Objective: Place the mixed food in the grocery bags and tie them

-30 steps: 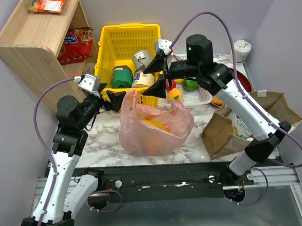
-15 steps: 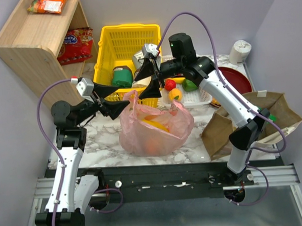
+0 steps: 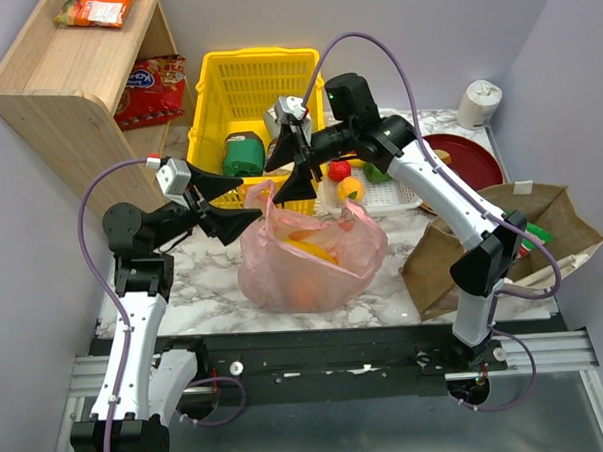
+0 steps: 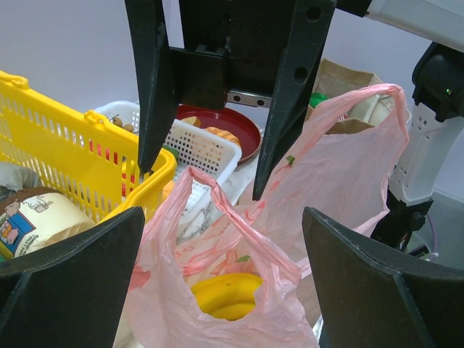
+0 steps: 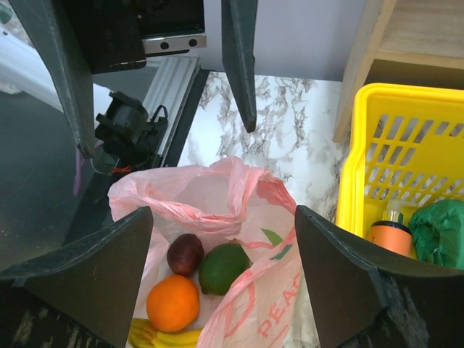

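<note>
Right claw (image 3: 274,185) just swung over to meet the left claw (image 3: 248,201), both spread wide, pinching nothing. The pink bag (image 3: 313,261) sits right under their tips with bananas (image 4: 225,297) and an orange (image 5: 172,303) inside, handles (image 4: 230,220) loose, so I'd guess tying comes next.

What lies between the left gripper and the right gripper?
The pink plastic bag's loop handle stands up in the gap between the left gripper and the right gripper. The left wrist view shows it most clearly.
</note>
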### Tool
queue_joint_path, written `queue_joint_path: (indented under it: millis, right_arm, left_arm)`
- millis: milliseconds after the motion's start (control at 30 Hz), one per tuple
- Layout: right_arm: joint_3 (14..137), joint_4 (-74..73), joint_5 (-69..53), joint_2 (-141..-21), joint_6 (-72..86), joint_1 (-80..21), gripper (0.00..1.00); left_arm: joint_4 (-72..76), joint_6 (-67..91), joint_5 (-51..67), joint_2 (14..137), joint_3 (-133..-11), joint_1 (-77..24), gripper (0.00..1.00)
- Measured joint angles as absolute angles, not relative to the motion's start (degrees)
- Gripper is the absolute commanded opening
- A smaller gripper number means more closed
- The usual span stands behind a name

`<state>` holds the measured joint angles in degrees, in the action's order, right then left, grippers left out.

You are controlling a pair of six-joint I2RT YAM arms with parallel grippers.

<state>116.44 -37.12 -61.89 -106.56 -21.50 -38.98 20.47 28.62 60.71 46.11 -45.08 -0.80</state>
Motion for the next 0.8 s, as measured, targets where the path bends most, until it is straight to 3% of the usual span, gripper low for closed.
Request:
queue_joint_path:
  millis: [133, 267, 433, 467, 500, 600, 800]
  right_arm:
    - [116.4, -36.9, -62.2, -107.0, -21.5, -39.8, 0.78]
    - [116.4, -36.9, -62.2, -107.7, -21.9, -40.1, 0.60]
    - [115.6, -36.9, -62.1, -107.9, -22.0, -40.1, 0.46]
    - [115.4, -36.9, -62.0, -107.8, -22.0, -40.1, 0.34]
    - [115.0, -36.9, -62.0, -107.7, -21.8, -40.1, 0.30]
    - [113.0, -36.5, -61.8, -106.8, -21.3, -40.1, 0.27]
    - [107.3, -34.7, -60.5, -102.3, -19.5, -40.1, 0.03]
  left_arm:
    - [20.8, 29.0, 60.7, 46.6, -44.7, -0.8, 0.99]
    - [21.4, 29.6, 60.8, 47.1, -44.1, -0.8, 0.99]
    - [22.9, 31.0, 60.7, 48.6, -43.7, -0.8, 0.99]
    - [23.1, 31.2, 60.7, 49.0, -43.6, -0.9, 0.99]
    - [23.3, 31.6, 60.7, 49.7, -43.6, -1.2, 0.99]
    - [23.5, 32.0, 60.4, 51.8, -43.5, -2.5, 0.99]
    - [21.9, 30.5, 59.3, 53.4, -43.4, -7.9, 0.99]
